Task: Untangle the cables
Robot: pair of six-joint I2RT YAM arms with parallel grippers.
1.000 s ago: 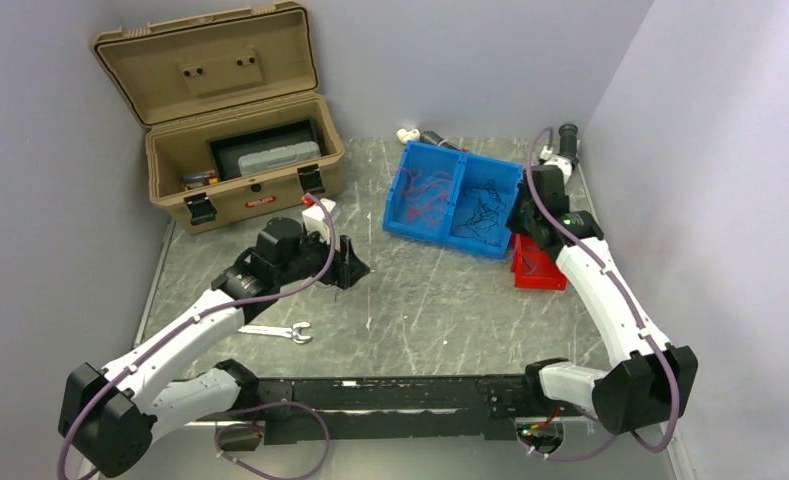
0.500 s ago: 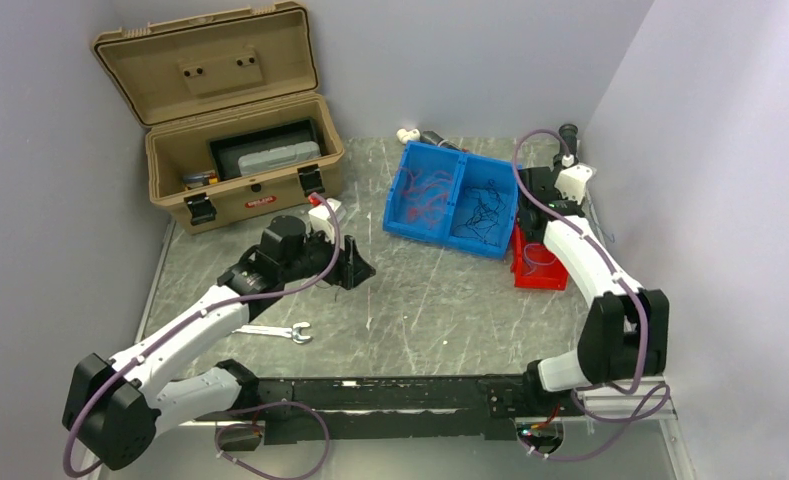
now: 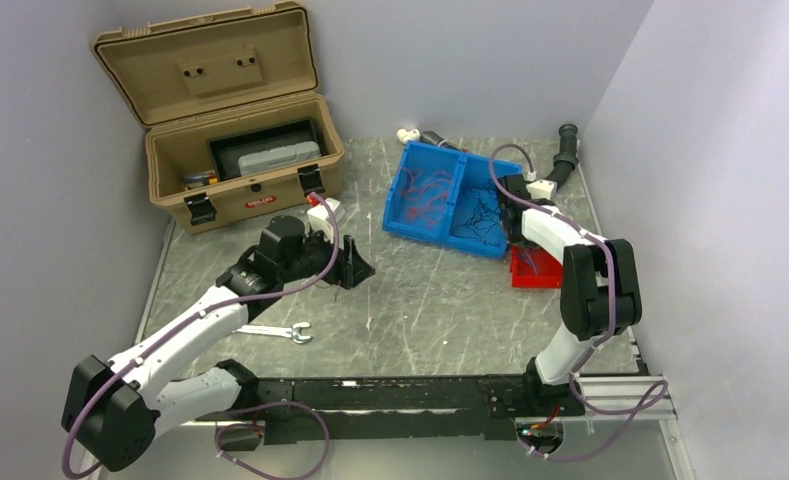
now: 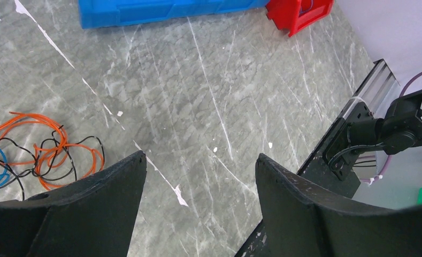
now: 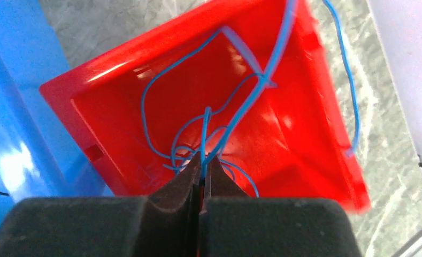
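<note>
The tangled cables [image 4: 37,155], orange, black and blue, lie on the table at the left of the left wrist view, beside my left finger. My left gripper [image 3: 355,266] [image 4: 198,160] hangs open and empty over the bare table. My right gripper [image 3: 518,230] [image 5: 202,160] is shut on a thin blue wire [image 5: 251,91] above the red bin [image 3: 540,272] [image 5: 305,150]. More blue wire loops lie in that bin. The blue bin [image 3: 402,180] holds red wires [image 3: 425,195] in its left half and black wires [image 3: 480,210] in its right half.
An open tan toolbox [image 3: 240,160] stands at the back left. A wrench [image 3: 280,332] lies near the left arm. A black corrugated hose [image 3: 566,150] lies in the back right corner. The black rail [image 3: 410,395] runs along the near edge. Walls close in on both sides.
My right arm has folded in and lowered its gripper over the red bin. My left arm has barely moved.
</note>
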